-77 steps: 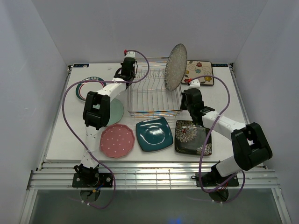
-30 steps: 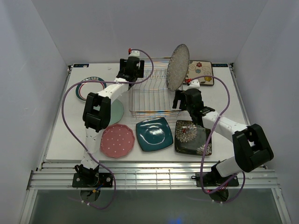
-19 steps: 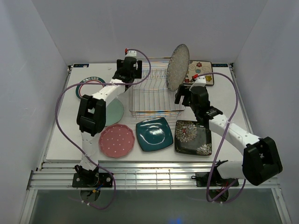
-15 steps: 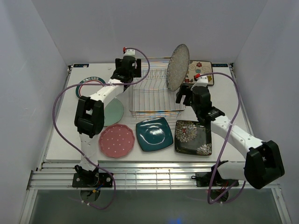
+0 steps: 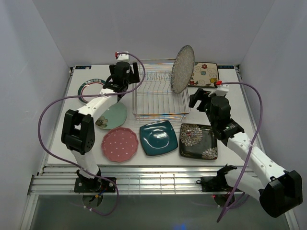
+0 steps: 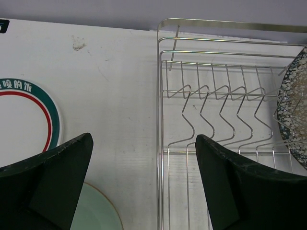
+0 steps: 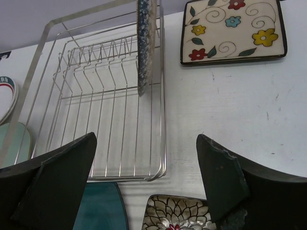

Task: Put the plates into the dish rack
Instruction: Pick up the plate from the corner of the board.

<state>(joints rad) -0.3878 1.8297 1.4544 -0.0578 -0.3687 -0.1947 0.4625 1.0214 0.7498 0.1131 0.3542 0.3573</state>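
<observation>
At upper centre, a speckled plate stands racked; a brush from the left gripper or right gripper, both wide and empty, could topple it.

Speckled grey plate — silver rack

White table — pale walls around

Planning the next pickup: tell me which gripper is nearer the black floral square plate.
Right. The right gripper hangs past the far edge of the black floral square plate, beside the dish rack's right side. The left gripper is off the rack's left side.
</observation>
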